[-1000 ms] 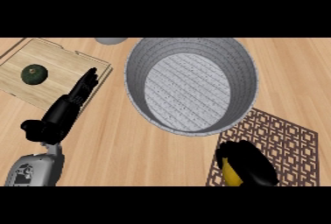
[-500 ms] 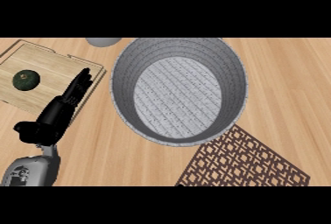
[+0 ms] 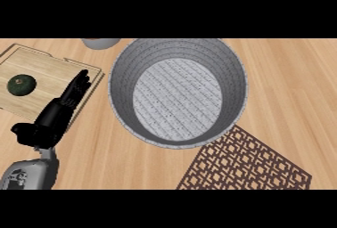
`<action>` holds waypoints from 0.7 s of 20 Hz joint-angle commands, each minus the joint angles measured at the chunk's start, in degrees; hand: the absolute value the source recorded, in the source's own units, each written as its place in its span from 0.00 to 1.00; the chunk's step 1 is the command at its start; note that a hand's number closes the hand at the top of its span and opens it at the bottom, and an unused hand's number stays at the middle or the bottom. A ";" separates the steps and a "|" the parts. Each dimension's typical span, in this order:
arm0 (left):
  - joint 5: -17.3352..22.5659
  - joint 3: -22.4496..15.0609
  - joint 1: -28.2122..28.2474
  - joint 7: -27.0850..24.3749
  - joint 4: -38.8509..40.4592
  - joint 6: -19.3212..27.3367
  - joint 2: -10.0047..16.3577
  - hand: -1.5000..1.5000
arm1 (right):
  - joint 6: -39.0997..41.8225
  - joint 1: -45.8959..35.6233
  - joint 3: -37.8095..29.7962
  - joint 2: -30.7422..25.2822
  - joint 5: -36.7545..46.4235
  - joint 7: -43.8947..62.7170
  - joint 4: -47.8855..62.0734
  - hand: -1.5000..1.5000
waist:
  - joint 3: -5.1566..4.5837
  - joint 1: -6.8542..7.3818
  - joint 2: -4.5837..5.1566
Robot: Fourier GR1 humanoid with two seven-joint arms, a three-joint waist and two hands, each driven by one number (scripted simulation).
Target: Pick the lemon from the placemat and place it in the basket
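The left robot hand (image 3: 54, 120) comes in from the lower left on its grey forearm (image 3: 30, 173). Its fingers (image 3: 77, 87) are straight and together, holding nothing, and point up toward the right edge of a wooden cutting board (image 3: 49, 69). The fingertips lie over that edge. A round dark green fruit (image 3: 22, 84) sits on the left part of the board, apart from the hand. There are small dark marks on the forearm, too small to read.

A big round grey basket (image 3: 125, 71) stands in the middle of the tabletop (image 3: 289, 89). It is open at the top, and only its woven bottom shows inside. Its left wall is just beside the fingers and the board's right edge.

A brown lattice placemat (image 3: 250, 167) lies at the lower right, turned like a diamond. Its upper corner meets the basket's lower rim, and I cannot tell whether it slips under. The lemon shows nowhere in this view, neither on the placemat nor in the basket.

At the top edge, left of the basket, a grey vessel (image 3: 100, 42) is cut off by the frame. Bare wood runs down the right side and between the forearm and the placemat.
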 commanded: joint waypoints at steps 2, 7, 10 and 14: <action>0.21 0.67 0.22 0.46 0.07 -0.44 0.90 0.50 | 1.40 3.78 3.18 -0.05 -2.39 7.92 -20.51 1.00 | -0.08 -0.66 -0.35; 0.03 0.10 0.78 -0.57 -1.02 -0.04 0.08 0.50 | -1.77 -1.89 -0.39 -0.05 -1.50 12.35 -20.12 1.00 | -0.16 -0.25 -0.33; 0.43 0.03 0.21 0.45 -0.77 -0.45 0.13 0.50 | -1.78 -4.62 -2.44 -0.06 0.84 14.47 -20.05 1.00 | -0.20 -0.24 -0.26; -0.55 -1.39 0.49 0.77 -1.38 0.04 -0.84 0.50 | -5.14 -10.07 -1.65 -0.14 -1.23 21.04 -19.72 1.00 | -0.16 0.83 0.08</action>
